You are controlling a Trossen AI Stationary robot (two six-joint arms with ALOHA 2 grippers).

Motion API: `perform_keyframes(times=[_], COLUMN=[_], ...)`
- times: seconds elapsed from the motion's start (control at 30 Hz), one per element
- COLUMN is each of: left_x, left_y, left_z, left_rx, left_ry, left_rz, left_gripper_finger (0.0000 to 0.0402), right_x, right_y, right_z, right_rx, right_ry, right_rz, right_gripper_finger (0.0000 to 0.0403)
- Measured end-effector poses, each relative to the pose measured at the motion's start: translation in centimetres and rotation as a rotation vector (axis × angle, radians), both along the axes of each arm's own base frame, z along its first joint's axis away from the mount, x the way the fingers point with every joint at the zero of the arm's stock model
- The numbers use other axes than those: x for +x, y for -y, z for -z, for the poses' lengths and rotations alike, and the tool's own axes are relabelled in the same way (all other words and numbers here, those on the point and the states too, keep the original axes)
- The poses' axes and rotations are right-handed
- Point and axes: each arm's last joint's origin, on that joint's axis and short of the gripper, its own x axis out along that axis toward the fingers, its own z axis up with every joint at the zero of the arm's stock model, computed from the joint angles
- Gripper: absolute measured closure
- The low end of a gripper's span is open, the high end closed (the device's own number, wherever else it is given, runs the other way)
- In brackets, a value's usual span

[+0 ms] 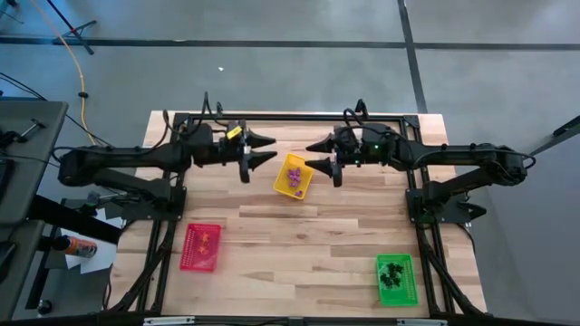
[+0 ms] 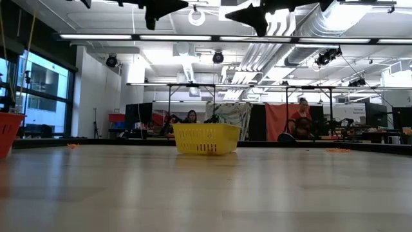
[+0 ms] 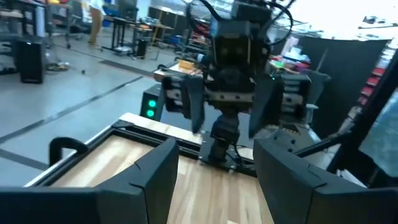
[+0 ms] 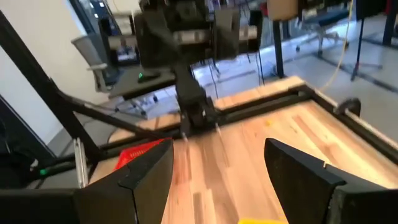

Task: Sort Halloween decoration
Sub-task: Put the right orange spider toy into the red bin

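Both hands (image 1: 263,149) flank trinkets (image 1: 294,177).

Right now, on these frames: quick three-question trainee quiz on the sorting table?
1. True or false: the left gripper and right gripper both hold trinkets.
2. Which tray lies between the two grippers? A red tray B yellow tray C green tray
3. What colour are the trinkets in the green tray?

Key: 1 false, both are open, empty and raised above the table. 2 B. 3 black.
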Motion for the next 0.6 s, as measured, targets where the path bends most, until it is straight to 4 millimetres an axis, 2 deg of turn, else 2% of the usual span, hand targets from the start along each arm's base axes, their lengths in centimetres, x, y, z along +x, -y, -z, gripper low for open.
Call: perform_keyframes(times=[0.13,0.6], left_x=[0.37,0.45], left_y=[0.33,0.80], left_z=[0.30,0.32], left_rx=[0.000,0.021], left_ry=[-0.010,-0.014], left_rz=[0.027,0.046], left_gripper_finger=[0.0204,0.0204], right_x=[0.05,0.05], right_y=[0.00,-0.09], right_z=[-0.52,-0.54], right_rx=[-0.017,-0.022], right_ry=[0.052,0.055], right_rz=[-0.002,-0.034], right_gripper_finger=[0.0156,0.0156])
